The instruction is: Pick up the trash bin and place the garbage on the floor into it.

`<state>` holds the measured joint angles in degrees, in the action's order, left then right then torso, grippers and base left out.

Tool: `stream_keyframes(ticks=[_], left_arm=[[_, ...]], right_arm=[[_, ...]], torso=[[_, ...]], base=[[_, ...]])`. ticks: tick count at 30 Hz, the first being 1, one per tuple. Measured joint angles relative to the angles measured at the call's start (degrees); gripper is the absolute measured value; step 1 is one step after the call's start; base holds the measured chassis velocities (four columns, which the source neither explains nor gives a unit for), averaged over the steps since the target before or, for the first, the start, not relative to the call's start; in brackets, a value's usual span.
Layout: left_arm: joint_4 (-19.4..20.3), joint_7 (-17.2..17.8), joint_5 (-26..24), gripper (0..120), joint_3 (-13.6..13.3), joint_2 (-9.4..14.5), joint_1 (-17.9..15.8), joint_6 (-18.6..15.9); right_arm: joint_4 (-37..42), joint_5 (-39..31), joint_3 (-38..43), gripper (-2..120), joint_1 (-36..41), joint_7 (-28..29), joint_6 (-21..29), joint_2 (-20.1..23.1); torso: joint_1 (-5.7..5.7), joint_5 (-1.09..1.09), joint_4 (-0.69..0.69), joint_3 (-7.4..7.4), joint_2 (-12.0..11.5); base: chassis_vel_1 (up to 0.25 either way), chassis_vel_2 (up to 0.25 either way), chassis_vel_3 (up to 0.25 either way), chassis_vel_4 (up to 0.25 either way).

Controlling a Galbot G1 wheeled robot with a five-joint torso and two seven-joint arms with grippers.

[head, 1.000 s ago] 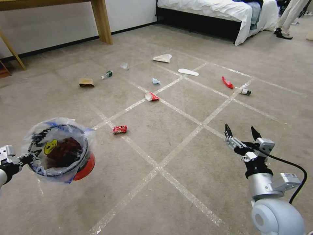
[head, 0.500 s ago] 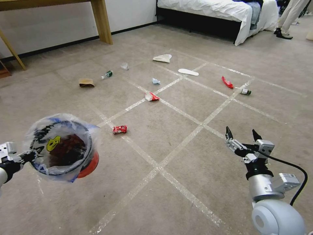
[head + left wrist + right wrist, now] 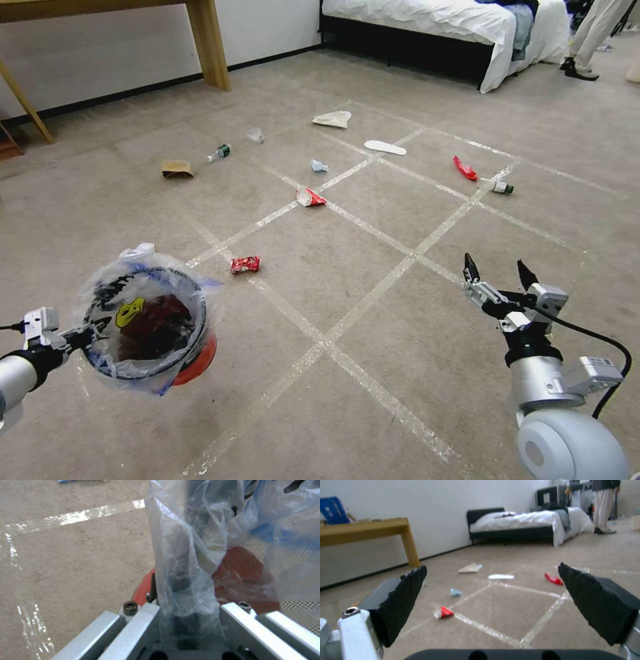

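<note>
two claws: one loaded, one free
left claw (image 3: 87, 329): clenched on trash bin (image 3: 157, 325) rim, above floor (image 3: 373, 240)
right claw (image 3: 499, 277): released, held above floor
garbage (image 3: 245, 265): scattered on floor

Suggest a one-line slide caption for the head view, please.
Left gripper holds the lined red trash bin above the taped floor; open right gripper faces scattered garbage.

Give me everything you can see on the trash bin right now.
The trash bin is small, round and red, apparently plastic with a mesh-patterned wall. A clear bag liner printed blue, black and yellow drapes over its rim. It is tilted, mouth towards the head camera, above the floor. The left gripper has its jaws shut on the rim through the liner. Something dark red shows inside; what it is I can't tell.
</note>
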<state>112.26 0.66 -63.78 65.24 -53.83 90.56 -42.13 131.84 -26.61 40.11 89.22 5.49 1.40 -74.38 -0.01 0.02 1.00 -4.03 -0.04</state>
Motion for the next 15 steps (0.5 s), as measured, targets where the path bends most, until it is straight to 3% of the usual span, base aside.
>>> stream_keyframes(ticks=[15], left_arm=[[-2.5,-0.7,1.0,1,0.0,-1.5,-1.4,0.0]], right_arm=[[-1.0,2.8,-0.3,100,0.5,-0.7,-2.6,-1.0]], torso=[[0.00,0.00,0.01,0.00,0.0]], base=[[0.000,0.000,0.000,0.000]])
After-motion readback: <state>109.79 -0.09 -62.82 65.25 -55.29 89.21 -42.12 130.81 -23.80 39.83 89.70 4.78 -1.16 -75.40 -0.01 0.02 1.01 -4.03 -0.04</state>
